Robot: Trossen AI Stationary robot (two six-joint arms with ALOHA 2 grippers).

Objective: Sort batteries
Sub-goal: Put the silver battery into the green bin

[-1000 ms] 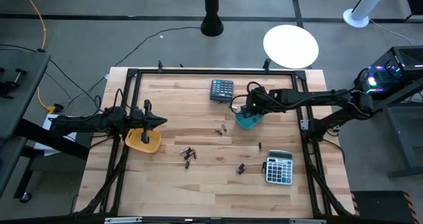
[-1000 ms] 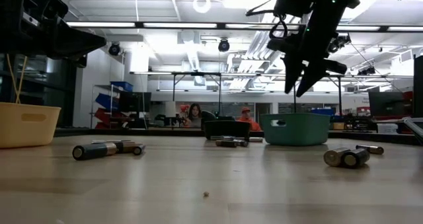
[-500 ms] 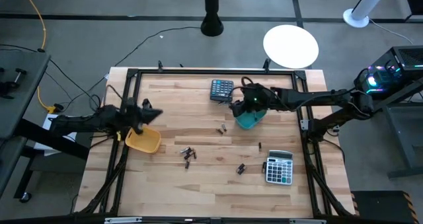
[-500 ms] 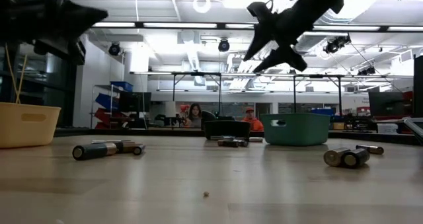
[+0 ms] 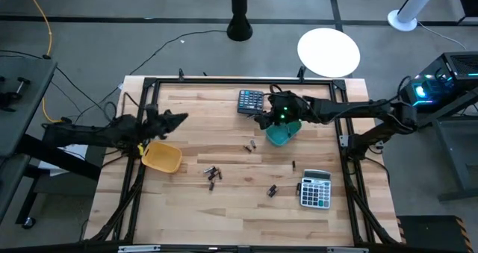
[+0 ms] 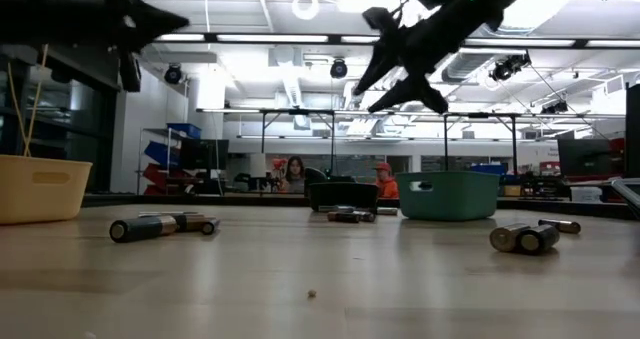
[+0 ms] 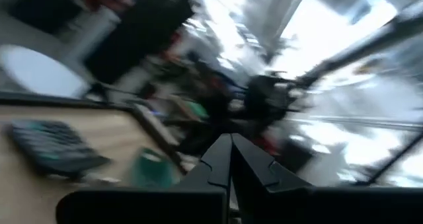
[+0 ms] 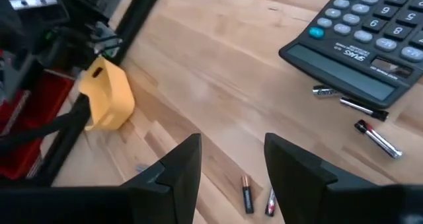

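The right gripper (image 5: 261,121) hangs above the table just beside the teal tray (image 5: 281,136), its fingers (image 8: 178,171) parted with nothing between them, which suits an arm that has no load and is, I judge, heading for the dark calculator ahead of it. Its wrist view looks down past those fingers at two small batteries (image 8: 247,199) lying side by side on the wood, with three more slim ones (image 8: 377,137) scattered near the dark calculator (image 8: 365,44). The left gripper (image 5: 179,118) is raised over the table's left part, near the yellow tray (image 5: 163,158), with its fingers (image 7: 218,168) pressed together and apparently empty; it seems clear of the work for now. The batteries still to be sorted lie well apart from either tray: a cluster (image 5: 212,174) in the middle of the table, a pair (image 5: 273,190) near the grey calculator (image 5: 315,190), one lone cell (image 5: 293,164), and a few (image 5: 249,145) just left of the teal tray. The trays sit at opposite sides, probably so each arm serves its own bin.
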